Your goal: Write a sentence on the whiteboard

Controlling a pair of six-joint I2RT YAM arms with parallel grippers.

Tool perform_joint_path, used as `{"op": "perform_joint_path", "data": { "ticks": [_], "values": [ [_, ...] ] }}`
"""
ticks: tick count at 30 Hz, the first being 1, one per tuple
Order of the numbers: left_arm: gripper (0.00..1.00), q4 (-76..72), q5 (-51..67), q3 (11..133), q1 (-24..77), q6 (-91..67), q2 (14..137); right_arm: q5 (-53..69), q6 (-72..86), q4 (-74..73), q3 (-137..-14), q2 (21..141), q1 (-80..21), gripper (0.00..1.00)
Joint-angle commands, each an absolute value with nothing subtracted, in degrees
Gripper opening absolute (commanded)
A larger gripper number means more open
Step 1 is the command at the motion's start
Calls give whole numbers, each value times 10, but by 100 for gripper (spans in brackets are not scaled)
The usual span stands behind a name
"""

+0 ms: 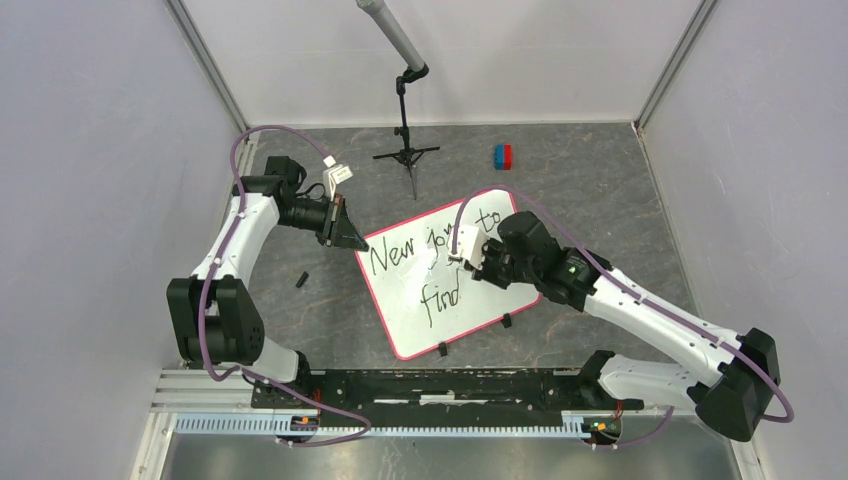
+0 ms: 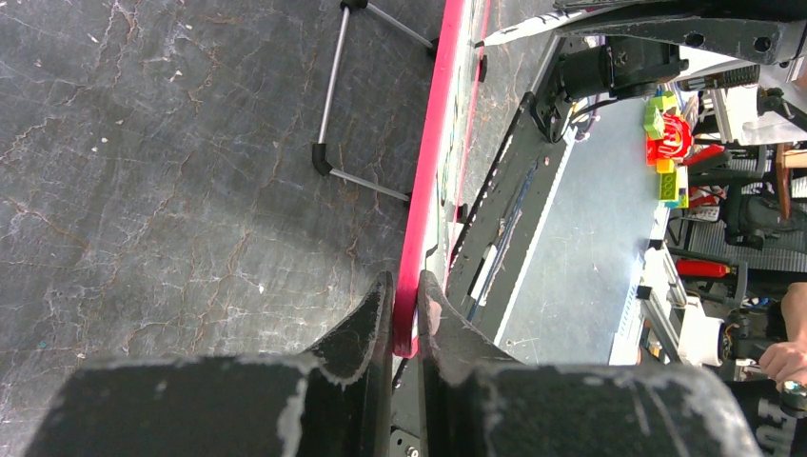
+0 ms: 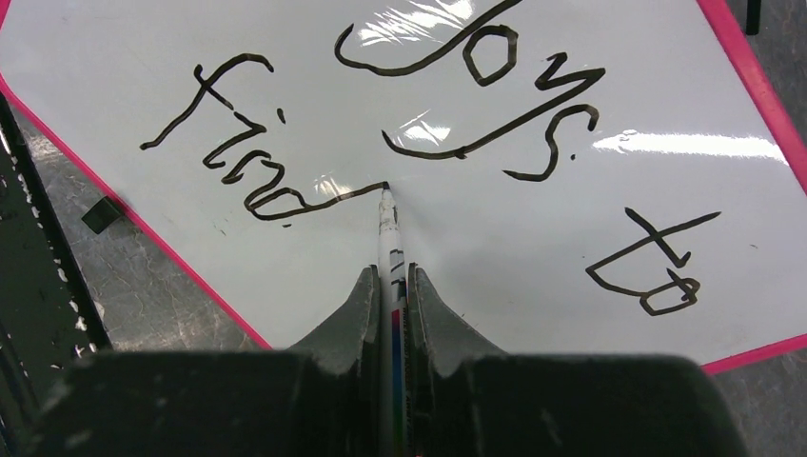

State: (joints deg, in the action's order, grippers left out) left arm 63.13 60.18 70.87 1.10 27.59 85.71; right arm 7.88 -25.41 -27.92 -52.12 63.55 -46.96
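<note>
The whiteboard (image 1: 455,300) with its pink-red rim lies tilted on the dark floor in the top view. Black marker words (image 1: 400,255) on it read "New joys to" with "find" below. My left gripper (image 1: 354,240) is shut on the board's upper-left corner; in the left wrist view (image 2: 405,290) the pink rim (image 2: 428,143) sits between the jaws. My right gripper (image 1: 462,258) is shut on a white marker (image 3: 389,238). The marker's tip touches the board at the end of the stroke from the "d" of "find" (image 3: 233,143). "joys" (image 3: 476,86) and "to" (image 3: 657,262) show beyond it.
A black microphone stand (image 1: 405,140) stands behind the board. A small red and blue block (image 1: 503,156) lies at the back right. A small black cap (image 1: 301,280) lies left of the board. Grey walls close in both sides.
</note>
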Motion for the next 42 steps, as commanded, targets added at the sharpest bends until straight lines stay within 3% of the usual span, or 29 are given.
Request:
{"op": "perform_joint_path", "data": {
  "ticks": [1, 42],
  "values": [
    [2, 620, 572, 715, 16, 282, 858, 61, -263, -265, -543, 638, -465, 0],
    [2, 620, 570, 714, 17, 282, 860, 131, -274, -305, -444, 614, -467, 0]
  ]
}}
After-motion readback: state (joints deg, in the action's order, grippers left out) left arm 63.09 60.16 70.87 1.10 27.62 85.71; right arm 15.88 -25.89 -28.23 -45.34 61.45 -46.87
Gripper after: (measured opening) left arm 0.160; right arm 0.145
